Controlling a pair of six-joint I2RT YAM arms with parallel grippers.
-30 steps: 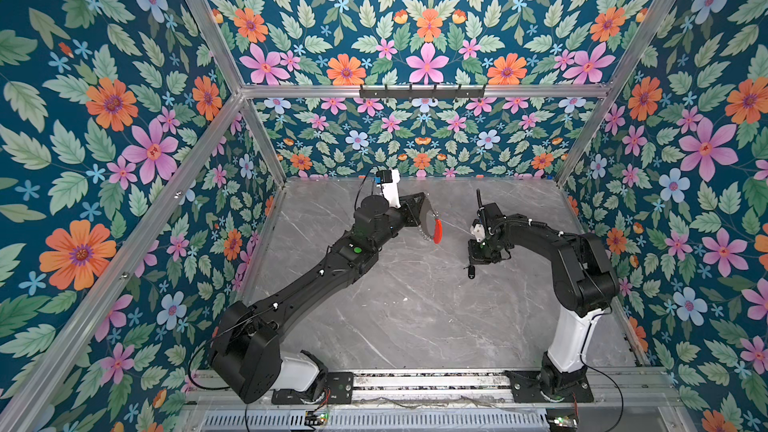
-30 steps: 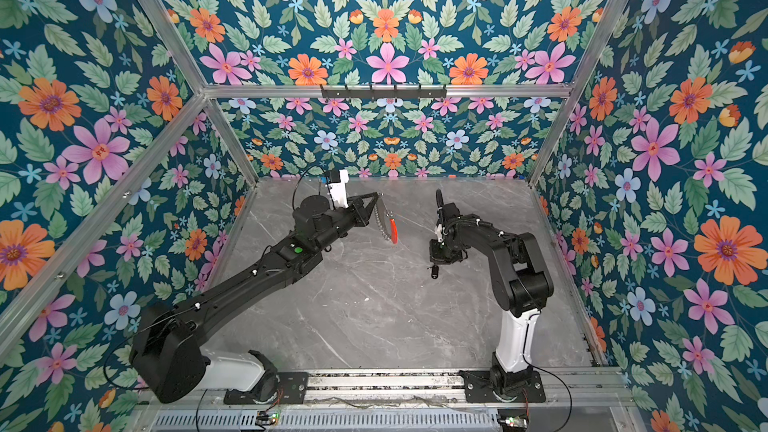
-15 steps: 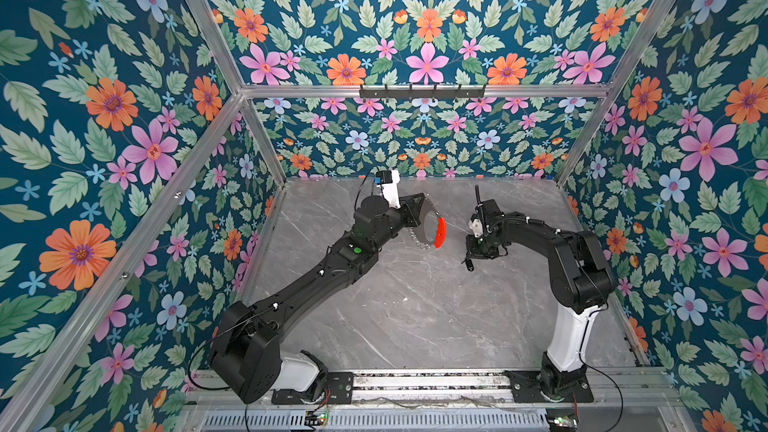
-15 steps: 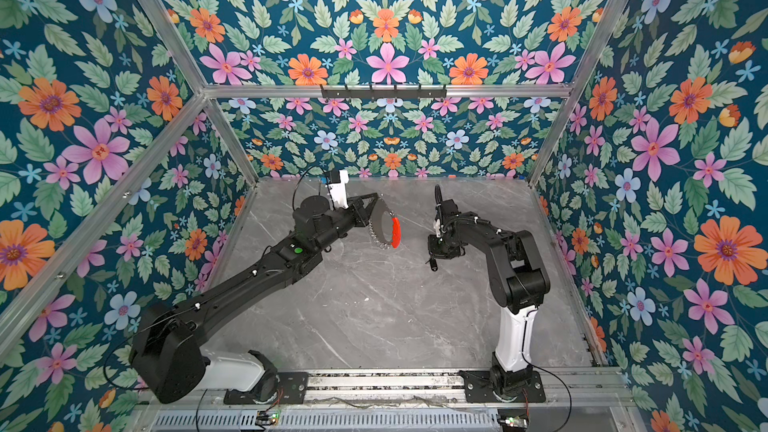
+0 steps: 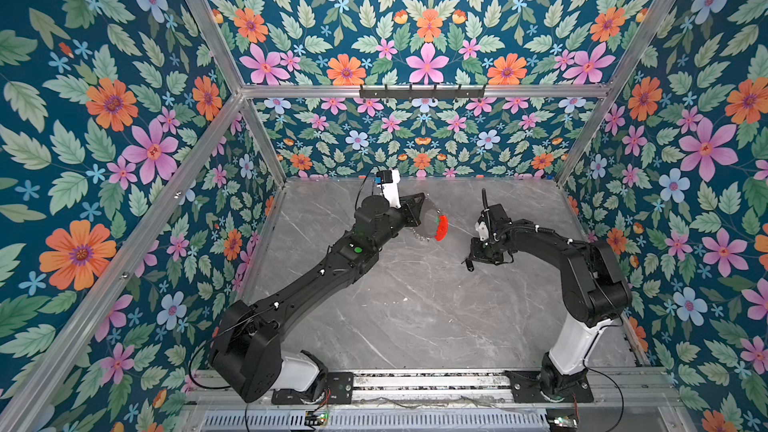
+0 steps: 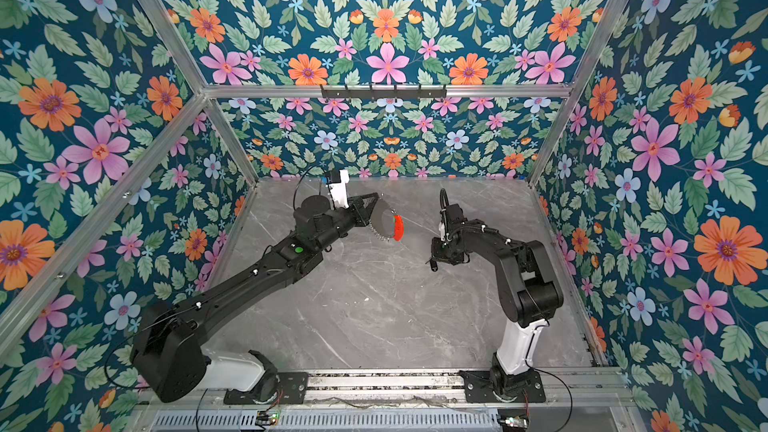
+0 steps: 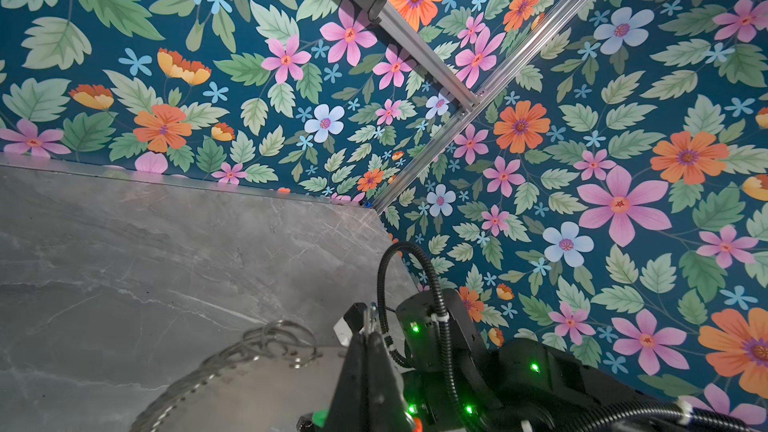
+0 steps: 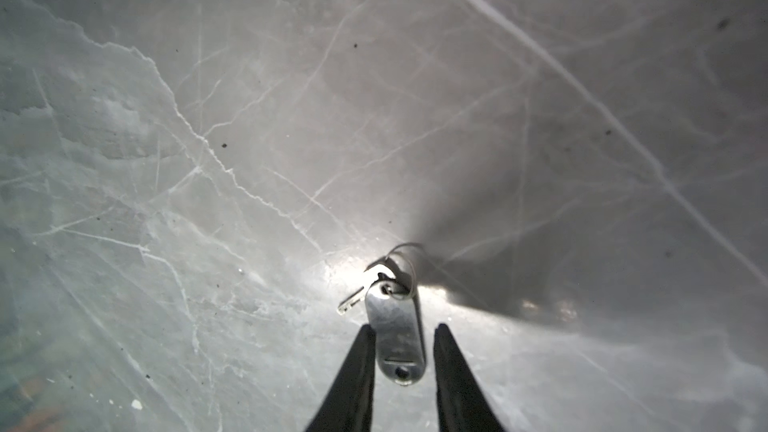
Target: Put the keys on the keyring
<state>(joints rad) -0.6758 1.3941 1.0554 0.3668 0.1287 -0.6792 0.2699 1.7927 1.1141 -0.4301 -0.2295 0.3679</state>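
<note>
While the keyring [image 5: 431, 224] is held raised in the clamped left gripper [image 5: 417, 210], no key appears threaded, and one fobbed key [image 8: 395, 336] is seen on the table [image 5: 415, 309] between the right gripper's [image 8: 405, 327] parted jaws.

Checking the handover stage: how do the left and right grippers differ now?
The left gripper is shut on the keyring; the right gripper is open, its fingers flanking the oval key fob without touching it. The left gripper points sideways across the table; the right gripper points down at it. Both have black fingers.
</note>
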